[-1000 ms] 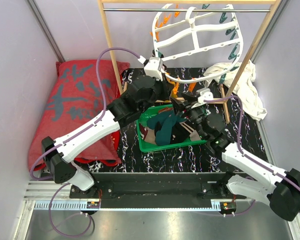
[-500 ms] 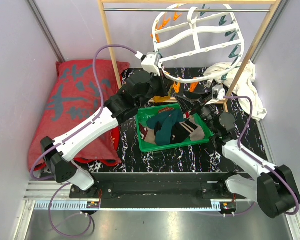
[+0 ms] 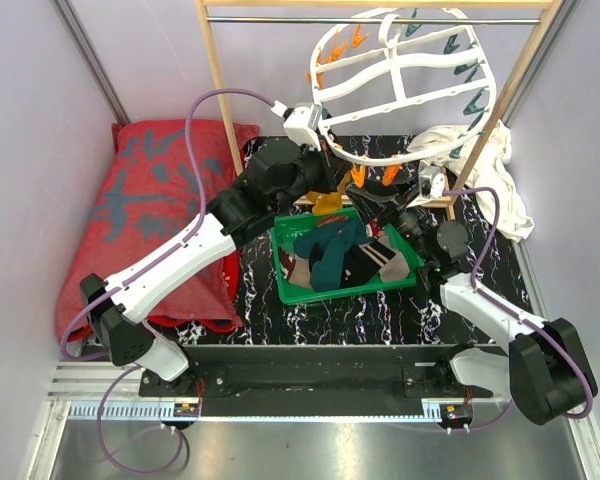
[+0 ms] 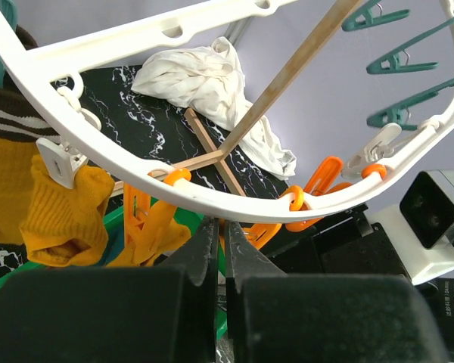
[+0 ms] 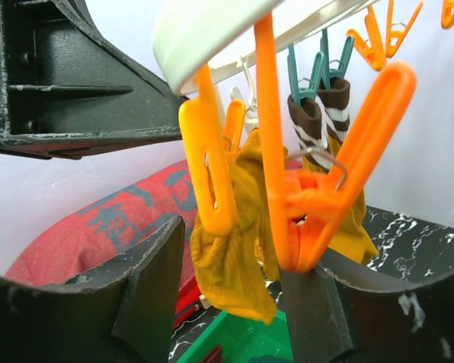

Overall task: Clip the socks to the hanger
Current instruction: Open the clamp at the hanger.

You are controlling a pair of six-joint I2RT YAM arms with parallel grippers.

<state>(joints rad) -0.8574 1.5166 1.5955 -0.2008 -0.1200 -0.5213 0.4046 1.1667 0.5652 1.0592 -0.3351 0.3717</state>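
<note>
Beneath the near rim of the hanger [image 4: 136, 162] (far centre) the mustard sock [image 4: 57, 219] hangs pegged. Other socks [image 3: 330, 255] fill the green tray [image 3: 290, 285]: limp, light, probably best pinched at a cuff. The left gripper [image 4: 221, 227] is closed and empty; the right gripper [image 5: 238, 265] has jaws apart, flanking an orange peg [image 5: 318, 204].

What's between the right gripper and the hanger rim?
Orange pegs and the mustard sock hang from the hanger rim down between the right gripper fingers, per right wrist view.
</note>
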